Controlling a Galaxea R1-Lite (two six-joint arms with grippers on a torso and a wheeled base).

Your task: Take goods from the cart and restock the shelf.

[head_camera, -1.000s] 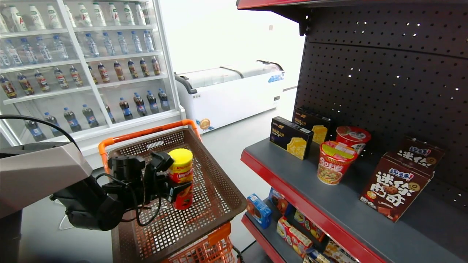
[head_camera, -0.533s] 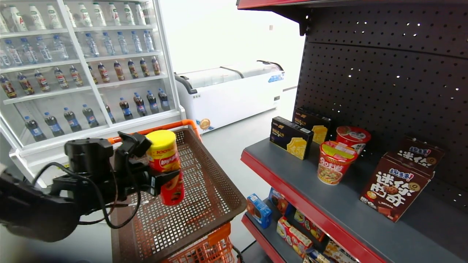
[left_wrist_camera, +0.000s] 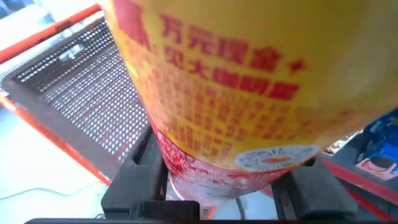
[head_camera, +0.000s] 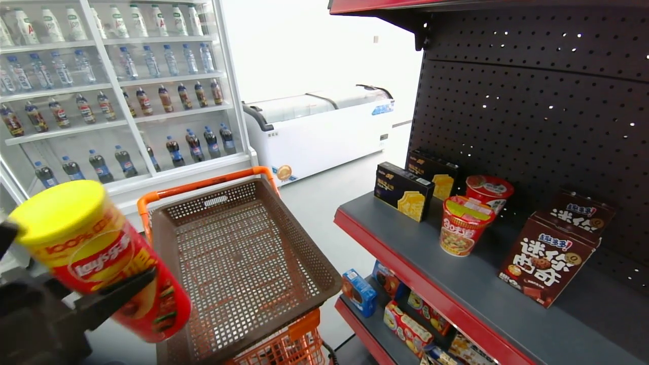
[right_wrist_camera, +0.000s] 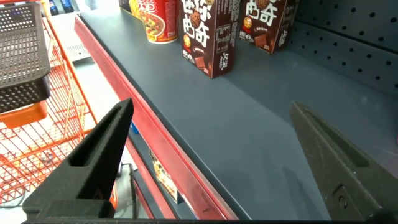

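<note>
Clamping a tilted, yellow-lidded chip can at the near left, by the cart basket, is the left tool; the right tool hangs spread wide over the grey shelf.

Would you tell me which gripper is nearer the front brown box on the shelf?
Right. The right gripper hangs open over the shelf, well short of the front brown box; the left gripper holds the chip can across the aisle, by the cart.
</note>
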